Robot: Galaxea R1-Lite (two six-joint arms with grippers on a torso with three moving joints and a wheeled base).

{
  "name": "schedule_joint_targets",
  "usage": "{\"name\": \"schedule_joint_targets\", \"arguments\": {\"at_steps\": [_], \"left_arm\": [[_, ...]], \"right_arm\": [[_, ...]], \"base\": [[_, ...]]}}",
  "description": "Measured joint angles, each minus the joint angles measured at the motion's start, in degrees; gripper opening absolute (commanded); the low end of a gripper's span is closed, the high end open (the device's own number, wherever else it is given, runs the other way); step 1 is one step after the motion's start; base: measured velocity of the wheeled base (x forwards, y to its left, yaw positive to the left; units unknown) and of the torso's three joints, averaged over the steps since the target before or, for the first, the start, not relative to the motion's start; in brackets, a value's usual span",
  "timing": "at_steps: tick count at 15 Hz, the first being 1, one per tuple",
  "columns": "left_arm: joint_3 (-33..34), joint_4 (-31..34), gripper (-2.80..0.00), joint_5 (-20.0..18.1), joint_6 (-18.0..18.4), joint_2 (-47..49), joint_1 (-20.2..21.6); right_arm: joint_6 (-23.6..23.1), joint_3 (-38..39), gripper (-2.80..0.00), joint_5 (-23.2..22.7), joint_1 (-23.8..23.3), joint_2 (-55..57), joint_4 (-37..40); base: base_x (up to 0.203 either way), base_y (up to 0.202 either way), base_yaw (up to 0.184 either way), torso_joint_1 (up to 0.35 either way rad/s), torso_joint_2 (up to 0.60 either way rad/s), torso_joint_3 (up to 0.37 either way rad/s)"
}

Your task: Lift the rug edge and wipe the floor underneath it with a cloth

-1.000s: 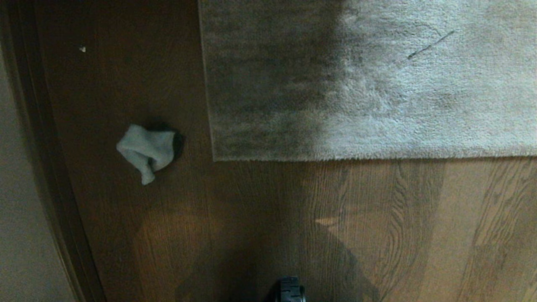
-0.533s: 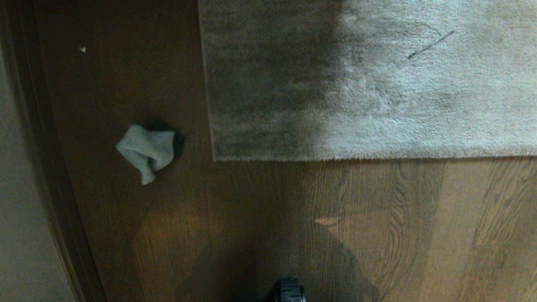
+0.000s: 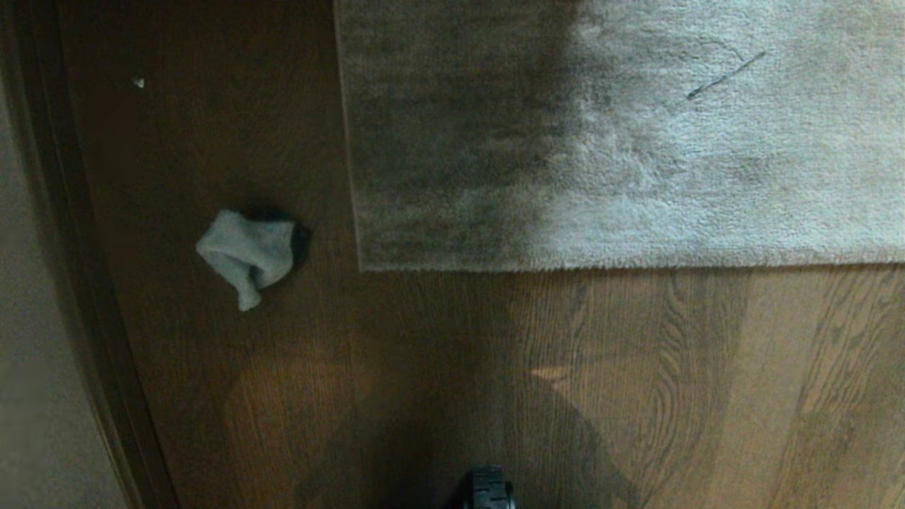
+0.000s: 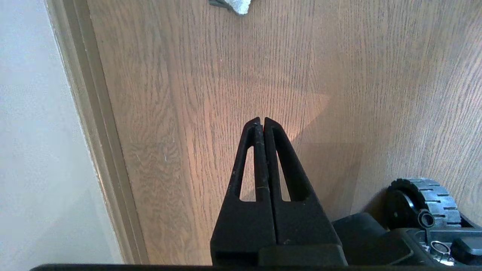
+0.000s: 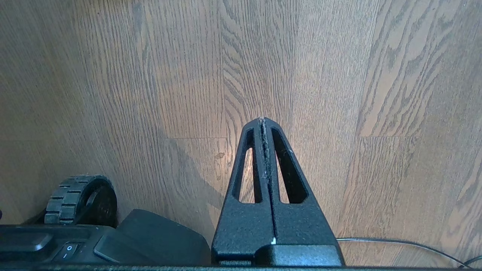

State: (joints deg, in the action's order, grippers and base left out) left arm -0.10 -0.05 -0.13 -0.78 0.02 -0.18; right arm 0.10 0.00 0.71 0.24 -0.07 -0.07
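Both grippers are clamped shut and empty: left gripper [image 4: 262, 121] hangs over bare floor [image 3: 636, 382] near the baseboard [image 4: 98, 131], right gripper [image 5: 263, 121] over planks beside a wheel [image 5: 75, 197]. Cloth [image 3: 246, 256] lies crumpled at nine o'clock, left of the rug edge [image 3: 565, 267], which lies flat at twelve.

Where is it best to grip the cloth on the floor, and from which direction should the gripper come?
Grip the cloth at its raised, bunched middle, coming from straight above. It lies crumpled on the floor, apart from the rug edge, so nothing crowds it.
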Motion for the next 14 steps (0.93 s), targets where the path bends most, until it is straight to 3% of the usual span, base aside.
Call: {"name": "schedule_joint_targets", "arguments": {"at_steps": [14], "left_arm": [[0.0, 0.0, -2.8, 0.4, -0.3, 0.0, 0.0]], "right_arm": [[0.0, 0.0, -2.8, 0.0, 0.0, 0.0, 0.0]], "base": [[0.0, 0.0, 0.0, 0.0, 0.0, 0.0]]}}
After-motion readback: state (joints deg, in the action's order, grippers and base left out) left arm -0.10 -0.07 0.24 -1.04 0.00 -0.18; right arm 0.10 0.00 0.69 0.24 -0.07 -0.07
